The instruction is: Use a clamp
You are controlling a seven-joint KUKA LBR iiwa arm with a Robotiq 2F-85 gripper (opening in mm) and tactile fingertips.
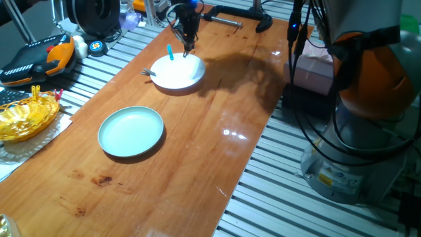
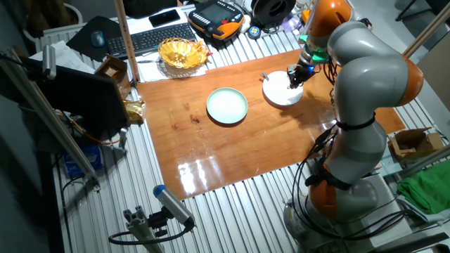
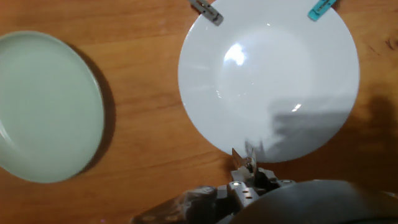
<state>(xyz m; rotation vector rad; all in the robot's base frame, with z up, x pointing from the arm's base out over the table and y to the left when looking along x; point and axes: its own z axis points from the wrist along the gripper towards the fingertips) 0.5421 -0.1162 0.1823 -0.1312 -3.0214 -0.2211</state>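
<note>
The clamp [image 1: 146,72] is a tiny dark grey metal clip sitting on the left rim of the white plate [image 1: 179,76]. In the hand view the clamp [image 3: 207,11] lies at the upper left rim of the white plate [image 3: 267,81]. A short teal stick [image 1: 170,52] stands at the plate's far rim and also shows in the hand view [image 3: 323,7]. My gripper [image 1: 189,45] hangs well above the plate, apart from the clamp. In the hand view my gripper [image 3: 247,163] has its fingertips close together with a small clip between them. A pale green plate [image 1: 130,131] lies nearer the front.
A large black bar clamp [image 1: 233,20] with a steel rod lies at the table's far end. A yellow wire bowl [image 1: 23,115] and a black-and-orange pendant [image 1: 39,56] sit off the left edge. A pink box [image 1: 312,69] stands by the robot base on the right.
</note>
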